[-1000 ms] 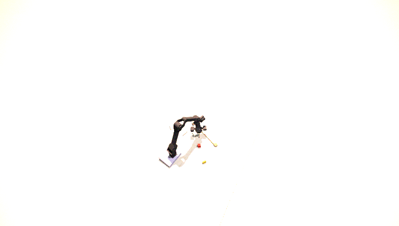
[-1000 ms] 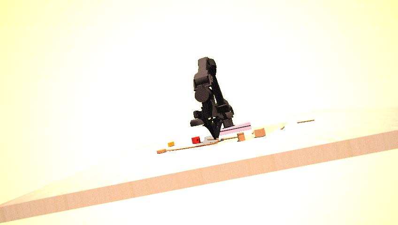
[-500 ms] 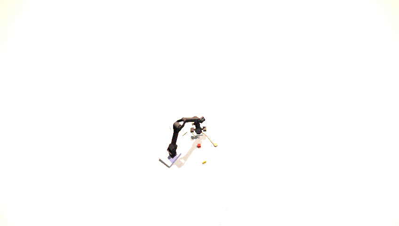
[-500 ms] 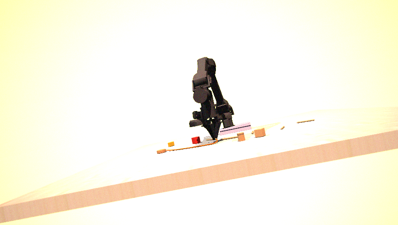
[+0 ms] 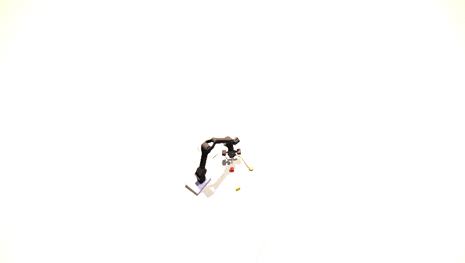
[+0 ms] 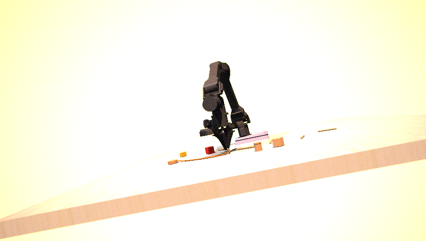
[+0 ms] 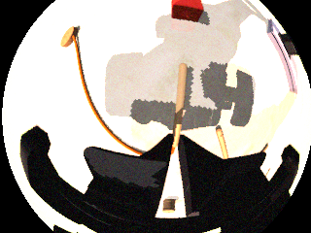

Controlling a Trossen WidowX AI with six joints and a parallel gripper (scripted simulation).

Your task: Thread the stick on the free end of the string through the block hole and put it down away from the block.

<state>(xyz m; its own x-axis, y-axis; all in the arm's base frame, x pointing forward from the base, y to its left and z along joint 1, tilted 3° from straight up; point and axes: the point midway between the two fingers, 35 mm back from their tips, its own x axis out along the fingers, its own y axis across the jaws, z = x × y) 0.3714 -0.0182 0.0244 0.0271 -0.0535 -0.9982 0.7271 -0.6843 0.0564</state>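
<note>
- Top: the tool is held low, fingertips down; the grip is too small to read here.
- Top: the stick is seen just past the fingertips, pointed toward the red cube.
- Top: the string is run in a bend from the tool area to the round button.
- Top: a yellow piece is placed well apart from the tool; a loose stick is seen on the arm's side.
- Exterior: the fingers are brought near the table, pinched on the stick; the string is curved close by.
- Exterior: a squarish wooden block is seated on the table, apart from the stick; its hole cannot be made out.
- Exterior: a short wooden piece is stood between block and tool.
- Wrist: the stick is clamped between the nearly closed fingertips, its thicker end extended toward the red cube.
- Wrist: another stick is seen beside the tool, unheld.
</note>
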